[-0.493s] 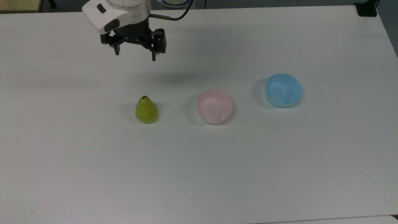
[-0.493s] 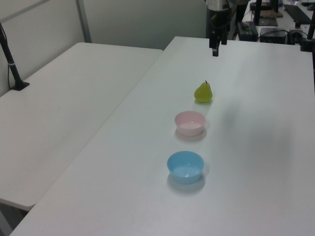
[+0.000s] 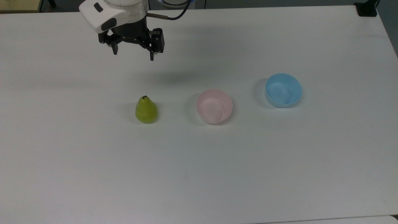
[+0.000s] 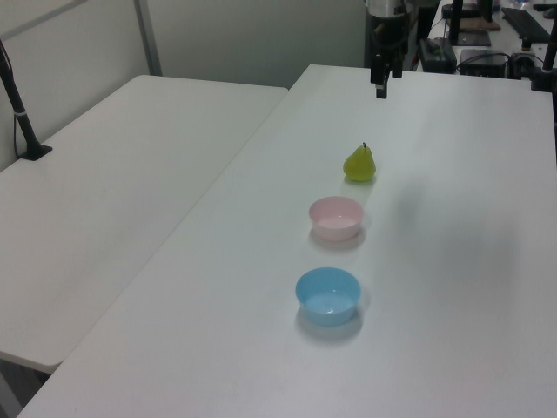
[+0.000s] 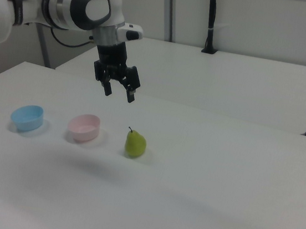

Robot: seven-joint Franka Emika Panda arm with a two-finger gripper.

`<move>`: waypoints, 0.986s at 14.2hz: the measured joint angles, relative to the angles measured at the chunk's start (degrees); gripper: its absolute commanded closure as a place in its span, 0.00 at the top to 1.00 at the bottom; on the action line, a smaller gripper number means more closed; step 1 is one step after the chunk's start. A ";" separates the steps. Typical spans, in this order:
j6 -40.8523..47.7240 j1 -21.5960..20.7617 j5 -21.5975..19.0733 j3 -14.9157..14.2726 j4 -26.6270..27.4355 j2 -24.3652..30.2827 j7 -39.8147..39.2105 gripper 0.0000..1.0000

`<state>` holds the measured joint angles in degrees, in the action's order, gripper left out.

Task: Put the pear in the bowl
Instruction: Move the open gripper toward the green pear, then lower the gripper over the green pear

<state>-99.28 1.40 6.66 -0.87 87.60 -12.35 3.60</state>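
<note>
Top view first: the gripper (image 3: 133, 56) hangs up in the air near the far edge of the white table (image 3: 199, 174), fingers spread wide apart with nothing between them. The pear (image 3: 146, 109) stands upright on the table, stem up, well clear of the gripper and closer to the camera. To the top view's right of the pear sits the pink bowl (image 3: 214, 106), near it but not touching, and further right again is a light blue bowl (image 3: 283, 90), set a little farther back.

Left view: the three things run in a line down the table, blue bowl nearest the camera, then the pink bowl (image 4: 336, 218), then the pear (image 4: 359, 164), with the gripper (image 4: 381, 87) high up beyond the pear.

Right view: the gripper (image 5: 118, 94) hovers above the table, open, pointing down, over the gap between the pink bowl (image 5: 84, 127) and the pear (image 5: 135, 143). The pear sits just to the right view's right of the pink bowl.
</note>
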 measured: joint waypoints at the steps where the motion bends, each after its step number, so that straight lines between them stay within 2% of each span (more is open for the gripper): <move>1: 0.00 0.00 0.00 0.00 0.00 0.00 0.04 1.00; 8: -0.05 -0.03 -1.82 0.00 -0.04 -2.05 0.04 1.00; 14: -9.04 -0.08 -1.03 0.00 -0.55 -11.77 -1.15 1.00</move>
<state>-108.32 1.32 5.64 -0.86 87.05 -24.11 2.45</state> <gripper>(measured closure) 0.000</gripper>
